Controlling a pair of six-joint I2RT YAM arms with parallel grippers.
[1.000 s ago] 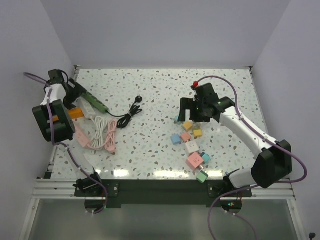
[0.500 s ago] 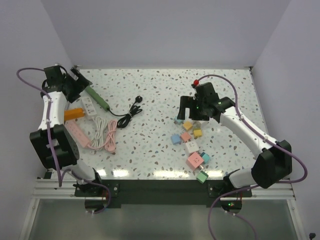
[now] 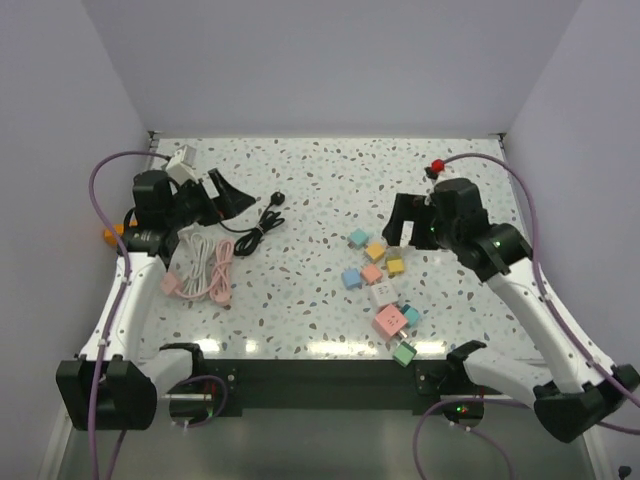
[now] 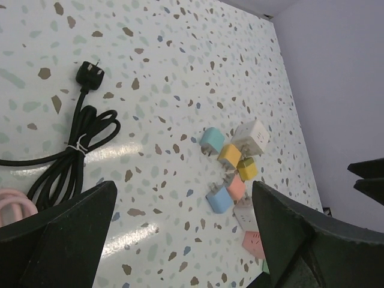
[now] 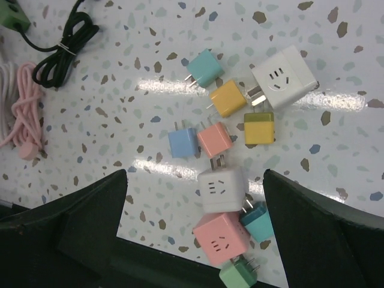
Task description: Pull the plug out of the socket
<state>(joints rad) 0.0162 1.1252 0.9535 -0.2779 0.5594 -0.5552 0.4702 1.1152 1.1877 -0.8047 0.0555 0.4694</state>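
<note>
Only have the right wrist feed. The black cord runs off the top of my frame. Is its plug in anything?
Observer: No. The black plug lies loose on the table, in no socket.
Operator: Where's the left arm?
Observer: Its end effector is over the far-left part of the table, next to the black cord.
Operator: Holding anything?
Observer: No. The left wrist view shows its jaws wide open with nothing between them.
</note>
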